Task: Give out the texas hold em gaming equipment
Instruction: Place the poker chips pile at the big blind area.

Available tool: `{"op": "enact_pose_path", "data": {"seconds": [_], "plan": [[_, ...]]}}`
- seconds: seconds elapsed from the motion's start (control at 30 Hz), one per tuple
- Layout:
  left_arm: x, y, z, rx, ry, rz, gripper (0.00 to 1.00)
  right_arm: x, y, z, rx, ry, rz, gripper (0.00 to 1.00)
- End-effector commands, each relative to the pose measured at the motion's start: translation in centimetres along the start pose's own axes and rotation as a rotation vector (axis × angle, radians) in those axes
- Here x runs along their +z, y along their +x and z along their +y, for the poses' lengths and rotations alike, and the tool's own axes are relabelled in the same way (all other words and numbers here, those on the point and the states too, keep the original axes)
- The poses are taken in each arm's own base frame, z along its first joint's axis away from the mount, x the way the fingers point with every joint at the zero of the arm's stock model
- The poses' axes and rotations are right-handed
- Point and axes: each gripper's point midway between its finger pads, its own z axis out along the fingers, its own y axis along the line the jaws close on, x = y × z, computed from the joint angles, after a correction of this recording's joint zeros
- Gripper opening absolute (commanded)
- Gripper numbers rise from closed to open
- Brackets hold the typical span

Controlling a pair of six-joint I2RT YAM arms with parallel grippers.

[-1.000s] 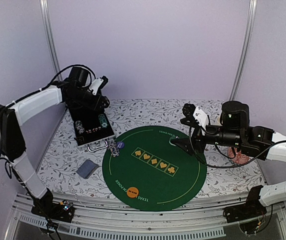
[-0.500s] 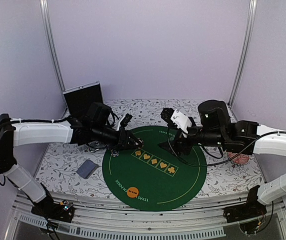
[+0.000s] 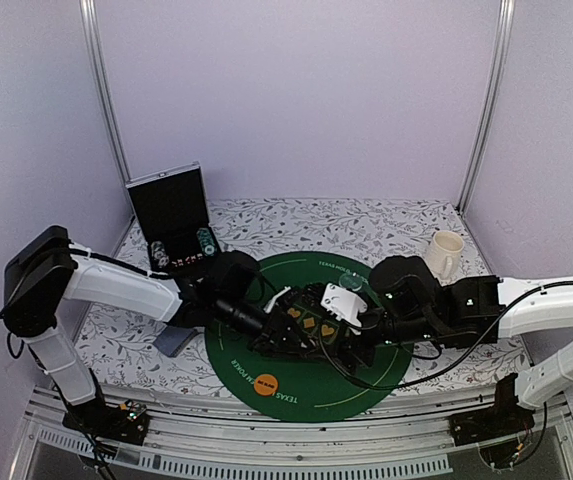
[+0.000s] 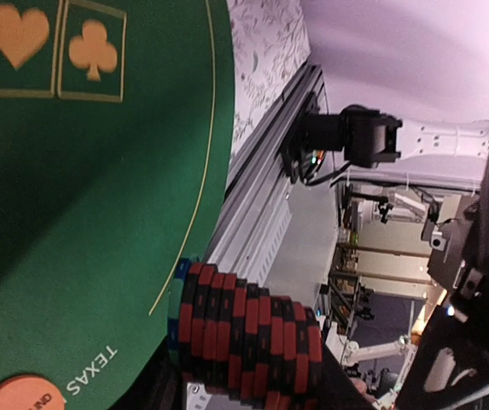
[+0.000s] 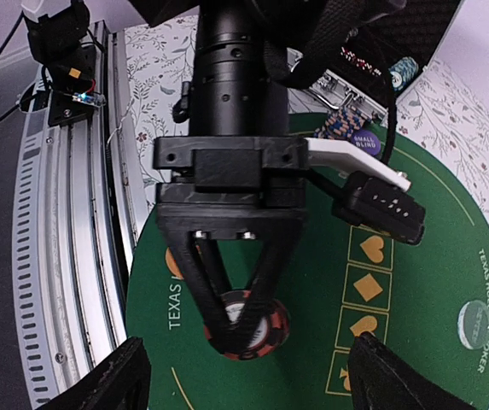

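Green mat (image 3: 371, 375) fills the middle of my overhead view, so I'm calling everything off it. Left arm (image 3: 126, 285) reaches in over the mat's left rim and right arm (image 3: 526, 305) over its right rim. The two wrists meet nose to nose above the mat's centre.

Black case (image 3: 169, 205) stands open beyond the mat's far-left rim. White mug (image 3: 446, 253) sits off the far-right rim, well apart from it.

Now the claws. Left gripper (image 5: 244, 318) is clamped on a chip stack (image 4: 244, 337), red-and-black chips with a blue one at one end. The stack is low over the mat, between the row of suit symbols and the TEXAS lettering at the near rim. I can't tell whether it touches the felt. Right gripper (image 5: 246, 371) is spread wide with nothing in it, fingers aimed straight at the left one.

Cards (image 3: 169, 343), grey-blue backs up, lie just off the mat's left rim, partly under the left arm. Orange disc (image 3: 266, 382) is on the mat at its near rim, beside the lettering. Clear disc (image 5: 474, 325) rests on the mat near its far rim, apart from both claws.
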Motion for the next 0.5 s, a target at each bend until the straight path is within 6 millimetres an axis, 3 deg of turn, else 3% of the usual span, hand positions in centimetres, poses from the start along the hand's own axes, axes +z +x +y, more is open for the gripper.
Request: {"op": "enact_pose_path", "data": {"seconds": [0.0,0.2,0.47], "plan": [[2.3,2.9,-0.2,0.021,0.041,0.103,0.0,-1.5,0.8,0.9,0.138,-0.045,-0.042,0.82],[4.2,2.6,2.6,0.006,-0.02,0.138,0.0,-2.1,3.3,1.4,0.182,-0.066,-0.019,0.82],[4.8,2.5,5.1,-0.06,-0.045,0.141,0.02,0.3,6.6,1.3,0.147,-0.041,0.142,0.81]]}}
